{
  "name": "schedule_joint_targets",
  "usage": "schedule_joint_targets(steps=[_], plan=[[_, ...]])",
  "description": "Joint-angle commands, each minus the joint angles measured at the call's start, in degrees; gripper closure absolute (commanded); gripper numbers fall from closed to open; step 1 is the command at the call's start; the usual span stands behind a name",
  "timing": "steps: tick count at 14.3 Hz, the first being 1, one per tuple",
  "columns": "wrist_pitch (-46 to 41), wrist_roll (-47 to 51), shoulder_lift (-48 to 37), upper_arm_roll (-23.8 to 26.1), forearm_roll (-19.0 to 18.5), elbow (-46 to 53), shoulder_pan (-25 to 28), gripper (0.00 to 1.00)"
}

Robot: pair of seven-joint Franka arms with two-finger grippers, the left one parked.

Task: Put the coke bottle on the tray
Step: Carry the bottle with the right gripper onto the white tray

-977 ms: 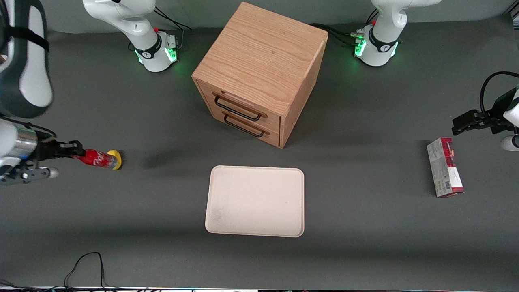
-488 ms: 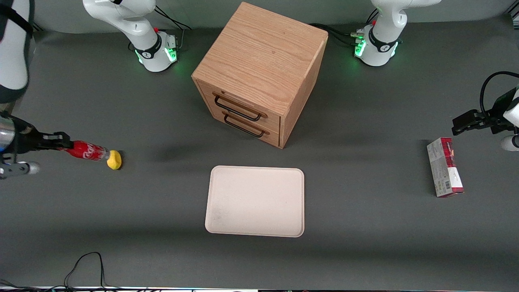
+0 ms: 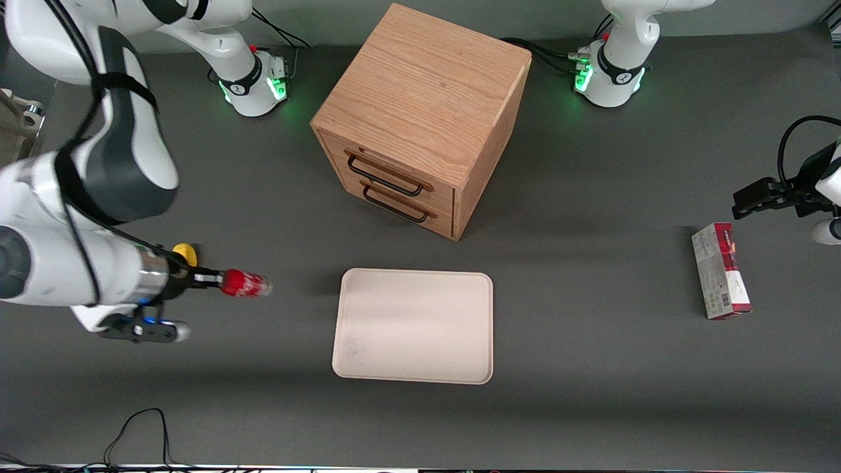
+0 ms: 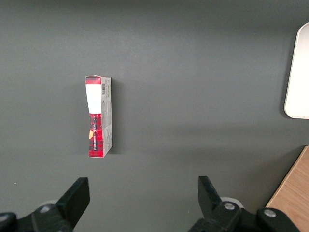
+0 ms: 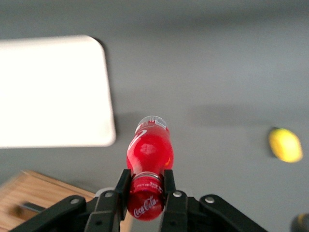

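My right gripper [image 3: 220,281] is shut on the neck of the coke bottle [image 3: 246,284], a small red bottle with white script and a clear base. It holds the bottle upright above the table, base pointing down, and the cream-white tray [image 3: 414,325] lies a short way off toward the parked arm's end. In the right wrist view the fingers [image 5: 123,183] clamp the bottle [image 5: 149,147] just under its red cap, and the tray [image 5: 50,92] shows past the bottle's base.
A small yellow rounded object [image 3: 185,252] lies on the table beside my wrist, also in the right wrist view [image 5: 286,144]. A wooden two-drawer cabinet [image 3: 420,118] stands farther from the camera than the tray. A red-and-grey carton [image 3: 721,279] lies toward the parked arm's end.
My gripper has carried the bottle away from the yellow object, nearer the camera and toward the tray. The yellow object stays on the table.
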Motion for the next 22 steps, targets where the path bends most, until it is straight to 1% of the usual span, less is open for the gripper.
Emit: schedule_joint_targets(steps=[1, 5, 7, 8, 11, 13, 14, 16, 22], plan=[[4.0, 9.3, 3.8, 1.0, 0.4, 5.4, 3.9, 1.00], [11.4, 17.2, 7.6, 0.4, -0.5, 5.5, 8.9, 1.00], [13.8, 19.7, 9.2, 0.5, -3.6, 5.5, 10.6, 1.00], [14.9, 21.0, 9.9, 0.5, -4.5, 5.5, 11.2, 1.00], [19.2, 22.8, 12.7, 0.3, -4.9, 5.6, 12.0, 1.00], [20.9, 22.8, 15.4, 0.3, -6.8, 7.5, 12.0, 1.00], [21.2, 22.9, 16.9, 0.3, -7.2, 8.7, 12.0, 1.00], [22.4, 22.9, 17.9, 0.5, -8.8, 9.0, 12.2, 1.00], [23.7, 22.9, 18.7, 0.5, -9.0, 9.0, 12.2, 1.00]])
